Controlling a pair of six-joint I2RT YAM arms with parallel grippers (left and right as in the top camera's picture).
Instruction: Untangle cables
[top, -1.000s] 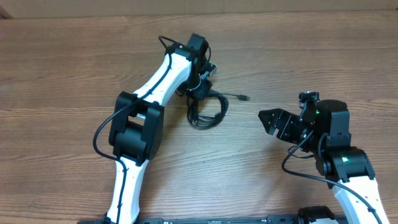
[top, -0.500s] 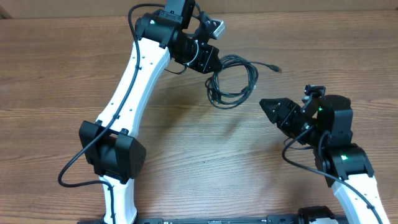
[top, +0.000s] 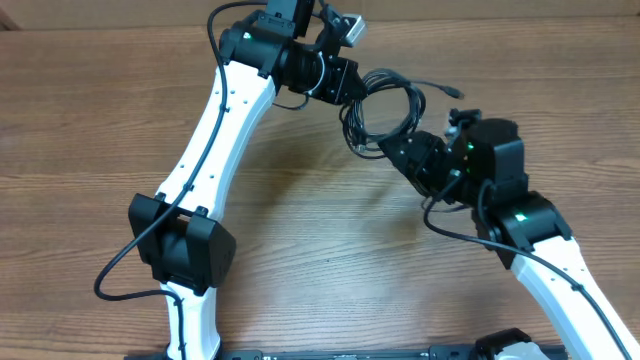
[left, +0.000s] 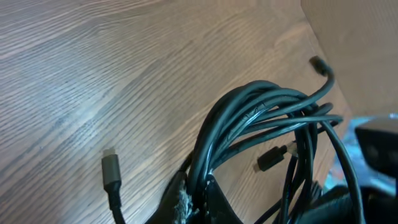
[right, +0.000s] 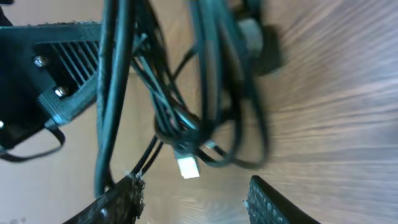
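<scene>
Left pincer (top: 352, 82) is out at the far side of the surface (top: 100, 120), clamped tight on the cables (top: 388, 108). The wrist view shows the looped black bundle (left: 261, 118) springing straight out of its closed grip (left: 199, 200). The coil spreads toward the right arm, with one plug (top: 458, 92) poking out past it on a loose end. Right pincer (top: 397, 150) sits right at the coil's near edge. Its fingers (right: 118, 199) stand apart, gripping nothing. The loops (right: 180, 124) hang just ahead of the tips, and a small silver tip (right: 187, 167) dangles between them.
</scene>
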